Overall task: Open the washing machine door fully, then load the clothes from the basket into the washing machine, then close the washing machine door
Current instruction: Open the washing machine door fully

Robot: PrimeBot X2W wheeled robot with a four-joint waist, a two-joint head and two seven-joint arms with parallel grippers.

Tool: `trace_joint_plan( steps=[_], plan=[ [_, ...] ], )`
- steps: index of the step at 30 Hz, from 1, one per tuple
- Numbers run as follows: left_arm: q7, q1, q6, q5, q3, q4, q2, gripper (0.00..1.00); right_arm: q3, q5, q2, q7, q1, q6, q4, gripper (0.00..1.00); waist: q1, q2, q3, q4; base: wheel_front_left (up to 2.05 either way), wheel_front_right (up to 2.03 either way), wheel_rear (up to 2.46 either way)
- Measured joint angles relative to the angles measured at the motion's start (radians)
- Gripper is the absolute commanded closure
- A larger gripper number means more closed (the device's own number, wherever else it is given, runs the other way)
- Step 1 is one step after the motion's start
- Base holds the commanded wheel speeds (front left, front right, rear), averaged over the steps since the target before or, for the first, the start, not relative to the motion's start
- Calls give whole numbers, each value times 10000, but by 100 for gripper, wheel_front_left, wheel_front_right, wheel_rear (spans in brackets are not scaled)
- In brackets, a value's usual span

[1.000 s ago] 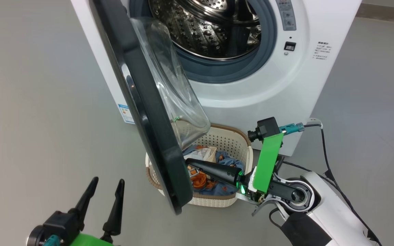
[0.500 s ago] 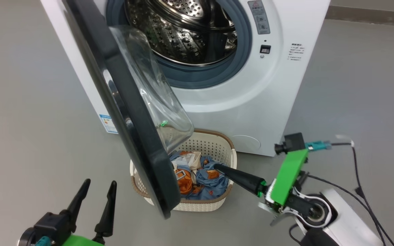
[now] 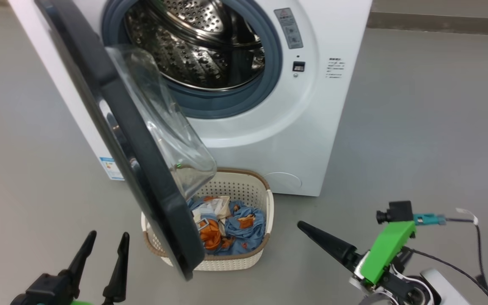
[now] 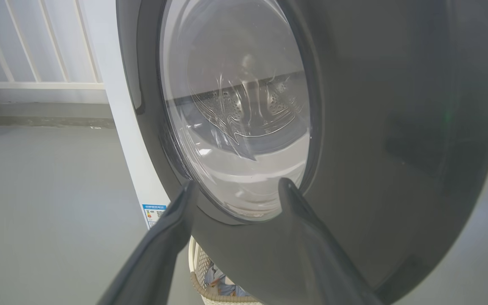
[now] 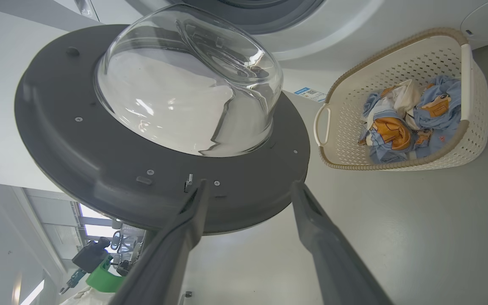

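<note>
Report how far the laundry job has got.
Done: the washing machine door stands swung open, baring the drum, though perhaps not fully. In hand: nothing; the right gripper, right of the basket, and the left gripper, facing the door's outside, are open and empty. Left: the clothes lie in the basket, so loading and closing the door remain.

The left gripper (image 3: 108, 235) sits low on the robot's left side, its two dark fingers pointing up and forward, spread wide with nothing between them. The right gripper (image 5: 250, 185) angles in from the right, its fingers parted and empty.
</note>
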Motion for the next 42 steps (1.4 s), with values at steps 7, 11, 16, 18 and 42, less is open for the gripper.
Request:
trace_joint_plan(
  steps=[7, 11, 16, 18, 42],
  plan=[
    [0, 315, 0, 15, 276, -128, -8, 0, 48, -261, -456, -932, 467, 0, 23, 0, 0, 0, -103, -367, 0, 0, 0],
    [0, 379, 0, 15, 397, -157, -10, 0, 96, -642, -779, -1743, 521, 0, 105, 0, 0, 0, -102, -538, 0, 0, 0],
    [0, 415, 0, 15, 635, -215, -27, 0, 307, -1047, -1198, -2959, 680, 0, 192, 0, 0, 0, -82, -722, 0, 0, 0],
    [0, 482, 0, 17, 673, -249, -44, 0, 437, -1244, -1352, -3457, 757, 0, 284, 0, 0, 0, -78, -779, 0, 0, 0],
    [0, 844, 0, 48, 1250, -418, -100, 0, -1256, -6819, -1634, -6427, 1106, 0, 1206, 0, 0, 0, -167, -1072, 0, 0, 0]
  ],
)
